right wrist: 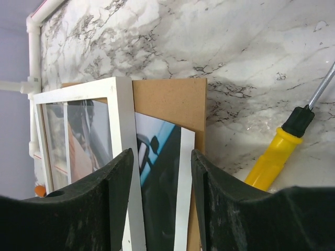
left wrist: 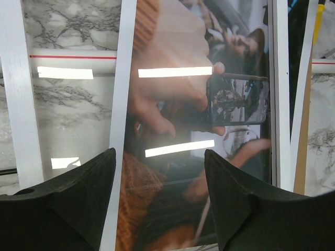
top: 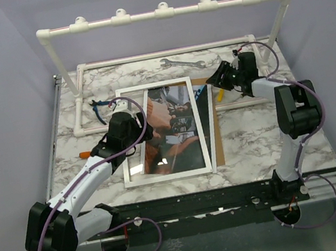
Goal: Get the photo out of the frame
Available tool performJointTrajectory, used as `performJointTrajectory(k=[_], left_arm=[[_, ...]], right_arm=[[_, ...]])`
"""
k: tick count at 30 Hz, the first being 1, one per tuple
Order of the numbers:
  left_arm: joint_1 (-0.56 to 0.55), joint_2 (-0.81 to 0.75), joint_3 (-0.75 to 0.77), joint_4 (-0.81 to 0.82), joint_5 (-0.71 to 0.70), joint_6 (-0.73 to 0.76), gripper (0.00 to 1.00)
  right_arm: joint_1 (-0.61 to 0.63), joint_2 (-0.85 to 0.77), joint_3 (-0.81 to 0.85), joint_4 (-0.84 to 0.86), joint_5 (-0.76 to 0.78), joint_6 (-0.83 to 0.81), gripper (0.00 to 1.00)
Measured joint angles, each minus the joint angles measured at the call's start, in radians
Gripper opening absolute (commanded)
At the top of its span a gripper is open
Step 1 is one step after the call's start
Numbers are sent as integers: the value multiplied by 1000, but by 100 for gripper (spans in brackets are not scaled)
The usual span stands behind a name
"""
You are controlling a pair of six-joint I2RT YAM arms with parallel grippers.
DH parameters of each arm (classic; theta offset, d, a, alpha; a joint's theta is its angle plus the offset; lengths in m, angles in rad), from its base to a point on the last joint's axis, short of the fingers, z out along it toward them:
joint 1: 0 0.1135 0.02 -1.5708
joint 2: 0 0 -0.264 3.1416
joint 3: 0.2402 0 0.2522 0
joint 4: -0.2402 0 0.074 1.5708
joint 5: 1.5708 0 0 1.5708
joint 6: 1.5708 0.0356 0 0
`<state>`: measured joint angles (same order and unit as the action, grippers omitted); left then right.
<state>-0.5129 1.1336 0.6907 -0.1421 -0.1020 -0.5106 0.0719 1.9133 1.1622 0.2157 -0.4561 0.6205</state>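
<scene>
The frame (top: 207, 133), white-edged with a glossy glass front, lies flat mid-table. The photo (top: 174, 124) shows through the glass as a dark reddish scene (left wrist: 209, 104). Its teal and white corner (right wrist: 157, 172) pokes out past the frame's far right corner (right wrist: 120, 104), lying on the brown backing board (right wrist: 172, 99). My left gripper (top: 143, 133) hovers open over the glass (left wrist: 159, 157), with nothing between its fingers. At the far right corner my right gripper (top: 215, 81) is open (right wrist: 161, 157). Its fingers straddle the protruding photo strip without closing on it.
A white pipe rack (top: 161, 13) stands at the back, and its base pipe (left wrist: 73, 55) runs under the frame. A wrench (top: 182, 63) lies behind the frame and blue pliers (top: 98, 108) to its left. A yellow screwdriver (right wrist: 275, 157) lies right of the board.
</scene>
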Motion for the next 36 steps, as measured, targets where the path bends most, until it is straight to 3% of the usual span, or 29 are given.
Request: performJointTrajectory(k=[36], left_arm=[[0,0,1,-2,-5,-1,69]], right_arm=[[0,81,50,20,-47,-3,49]])
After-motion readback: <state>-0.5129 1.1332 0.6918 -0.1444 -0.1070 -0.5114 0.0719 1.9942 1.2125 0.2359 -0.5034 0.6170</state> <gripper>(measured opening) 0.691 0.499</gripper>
